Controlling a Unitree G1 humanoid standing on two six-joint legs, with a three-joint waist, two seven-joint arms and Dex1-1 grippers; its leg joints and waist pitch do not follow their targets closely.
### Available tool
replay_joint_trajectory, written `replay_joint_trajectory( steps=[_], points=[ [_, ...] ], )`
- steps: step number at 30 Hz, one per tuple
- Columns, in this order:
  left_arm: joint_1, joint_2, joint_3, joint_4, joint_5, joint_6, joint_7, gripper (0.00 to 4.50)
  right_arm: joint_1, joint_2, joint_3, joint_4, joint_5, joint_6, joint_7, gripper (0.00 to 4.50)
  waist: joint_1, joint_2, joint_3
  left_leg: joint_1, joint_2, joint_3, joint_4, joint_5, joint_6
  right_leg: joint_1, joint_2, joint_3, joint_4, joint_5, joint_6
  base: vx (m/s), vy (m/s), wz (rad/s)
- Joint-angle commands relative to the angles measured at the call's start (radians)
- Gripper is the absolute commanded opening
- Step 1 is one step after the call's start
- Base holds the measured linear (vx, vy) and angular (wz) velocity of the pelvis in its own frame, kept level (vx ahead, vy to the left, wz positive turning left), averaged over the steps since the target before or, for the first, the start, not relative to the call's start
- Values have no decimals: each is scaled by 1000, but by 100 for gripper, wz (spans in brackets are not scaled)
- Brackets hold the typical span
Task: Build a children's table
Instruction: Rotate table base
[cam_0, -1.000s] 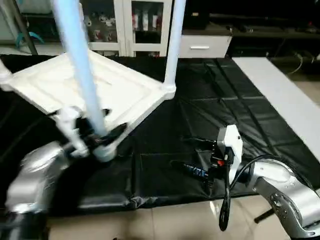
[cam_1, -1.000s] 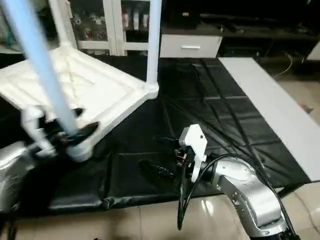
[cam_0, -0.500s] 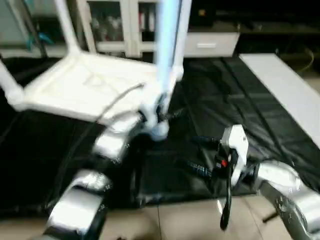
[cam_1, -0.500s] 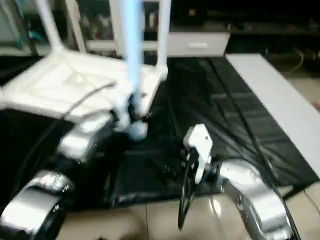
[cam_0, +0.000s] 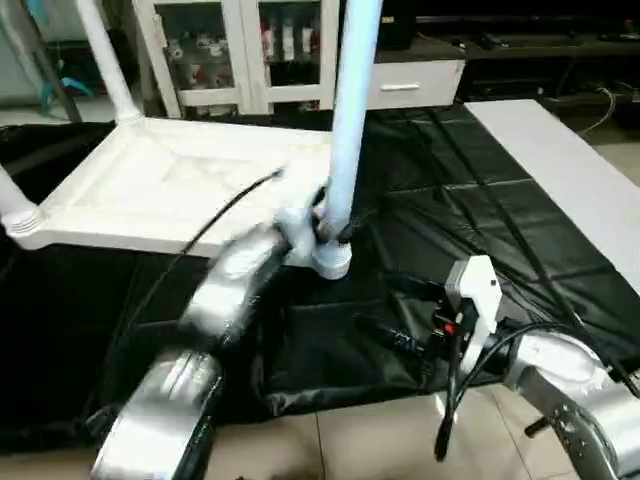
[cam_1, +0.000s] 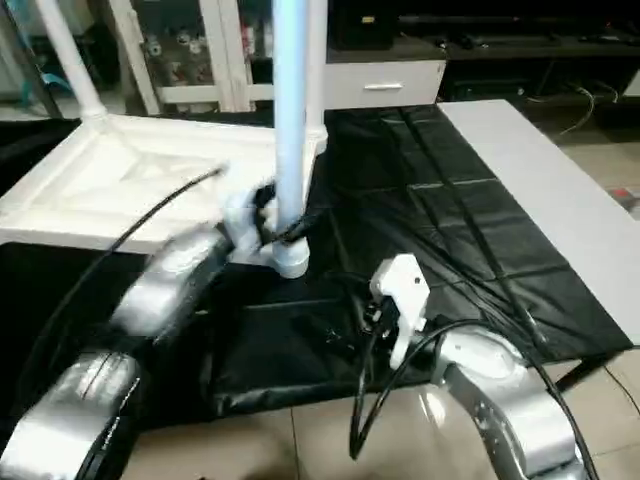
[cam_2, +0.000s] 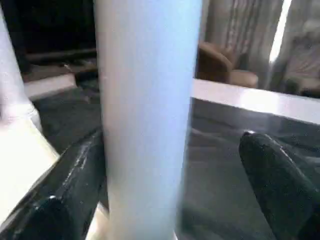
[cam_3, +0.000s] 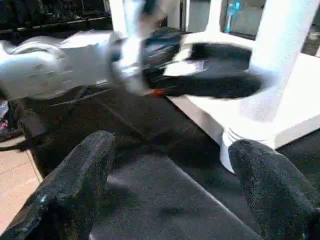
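Note:
The children's table lies upside down on the black mat, its white ribbed tabletop facing up. Tube legs stand in the corner sockets, with one leg at the far left. The near-right leg rises from its socket. My left gripper is open around this leg just above the socket; one finger touches the tube and the other stands apart from it. My right gripper hovers low over the mat in front of that corner, open with nothing between its fingers.
A flat plain white board lies along the right edge of the black mat. White cabinets and a drawer unit stand behind. Tiled floor runs along the mat's front edge.
The table has swung round with the held leg, moving right and farther from me. My left arm has stretched forward with it. The right gripper has stayed in place.

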Motion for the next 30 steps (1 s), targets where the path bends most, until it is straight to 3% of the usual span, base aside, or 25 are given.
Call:
replay_joint_trajectory(
  steps=[1, 2, 4, 6, 8, 9, 10, 11, 12, 13, 15, 16, 20, 22, 24, 25, 27, 28, 29, 30],
  points=[
    [66, 44, 5, -150, -46, 63, -40, 444, -3, 9, 7, 0, -20, 0, -26, 404, 3, -8, -56, 6, 52, -16, -74, -133, 64, 43, -72, 37, -71, -42, -280, 0, 0, 0],
    [112, 63, 14, -190, -45, 63, -24, 444, -8, 18, 11, 12, -39, -7, -48, 404, 7, -9, -53, 13, 57, -16, -78, -158, 53, 35, -72, 37, -74, -75, -269, 0, 0, 0],
    [218, 97, 49, -266, -34, 67, 19, 444, -17, 47, 24, 39, -93, -18, -119, 404, 5, -7, -48, 7, 59, -20, -86, -185, 27, 35, -72, 36, -75, -125, -249, 0, 0, 0],
    [235, 99, 60, -273, -18, 74, 44, 444, -19, 55, 27, 44, -106, -16, -139, 404, 0, -5, -43, 16, 51, -15, -88, -240, 0, 23, -63, 37, -87, -204, -214, 0, 0, 0],
    [263, 102, 76, -289, 5, 89, 83, 444, -21, 66, 33, 52, -126, -16, -168, 404, 0, -5, -41, 21, 52, -13, -90, -262, -12, 17, -62, 41, -91, -226, -203, 0, 0, 0],
    [348, 95, 130, -361, 45, 112, 186, 444, -20, 96, 39, 71, -172, -27, -239, 404, -2, -12, -41, 11, 54, -18, -93, -256, -20, 26, -66, 41, -86, -231, -191, 0, 0, 0],
    [358, 93, 137, -370, 48, 111, 197, 444, -20, 99, 39, 73, -176, -29, -247, 404, -5, -22, -41, 3, 54, -21, -95, -233, -17, 30, -71, 40, -84, -232, -179, 0, 0, 0],
    [442, 56, 179, -476, 95, 119, 315, 444, -22, 157, 10, 93, -199, -54, -339, 404, -7, -20, -40, 4, 55, -19, -96, -234, -20, 25, -69, 41, -88, -238, -171, 0, 0, 0],
    [460, 31, 188, -514, 116, 122, 366, 444, -29, 183, -11, 104, -198, -51, -379, 404, -11, -18, -44, 3, 58, -21, -96, -224, -24, 28, -69, 41, -86, -210, -174, 0, 0, 0],
    [460, 31, 188, -514, 116, 122, 366, 444, -29, 183, -11, 104, -198, -51, -379, 404, -13, -25, -41, 4, 56, -19, -96, -222, -22, 24, -65, 40, -88, -189, -175, 0, 0, 0],
    [477, 12, 184, -571, 125, 166, 432, 444, -41, 209, -33, 122, -203, -41, -425, 404, -10, -26, -41, 12, 55, -17, -95, -231, -24, 19, -61, 41, -89, -178, -173, 0, 0, 0],
    [471, -6, 183, -594, 145, 180, 483, 444, -51, 219, -46, 137, -208, -36, -447, 404, -7, -32, -39, 13, 55, -15, -95, -231, -22, 18, -57, 41, -89, -166, -167, 0, 0, 0],
    [442, -10, 170, -594, 215, 209, 561, 444, -67, 235, -64, 150, -203, -37, -464, 404, -4, -34, -42, 6, 49, -18, -94, -183, -22, 27, -58, 40, -83, -108, -140, 0, 0, 0],
    [442, -30, 151, -621, 215, 222, 559, 444, -81, 236, -72, 153, -221, -43, -481, 404, -5, -38, -44, 9, 49, -17, -93, -181, -22, 32, -58, 38, -81, -98, -137, 0, 0, 0],
    [448, -37, 128, -647, 234, 248, 568, 444, -88, 239, -78, 159, -232, -46, -497, 404, -7, -36, -42, 23, 50, -16, -100, -292, -29, 37, -58, 34, -91, -221, -132, 0, 0, 0],
    [449, -37, 123, -650, 237, 248, 571, 444, -88, 240, -80, 160, -231, -46, -500, 404, -11, -34, -39, 36, 47, -15, -104, -379, -21, 38, -50, 27, -101, -318, -133, 0, 0, 0],
    [449, -41, 105, -660, 244, 257, 584, 444, -89, 237, -90, 162, -228, -45, -511, 404, -16, -37, -36, 47, 41, -10, -107, -438, 4, 45, -41, 21, -115, -401, -139, 0, 0, 0],
    [444, -46, 102, -661, 243, 263, 590, 444, -90, 235, -94, 162, -227, -44, -511, 404, -18, -39, -28, 57, 34, -5, -107, -477, 17, 47, -39, 19, -128, -472, -147, 0, 0, 0],
    [440, -50, 98, -660, 246, 269, 597, 444, -90, 233, -97, 161, -227, -43, -511, 404, -9, -51, -25, 0, 15, -19, -110, -442, 69, 90, -61, 3, -137, -510, -129, 42, -12, 21],
    [438, -52, 96, -659, 250, 271, 601, 444, -90, 231, -99, 160, -227, -42, -510, 404, -7, -42, -31, -2, 8, -21, -98, -387, 115, 106, -91, -8, -163, -656, -85, 42, -12, 21]
  ],
)
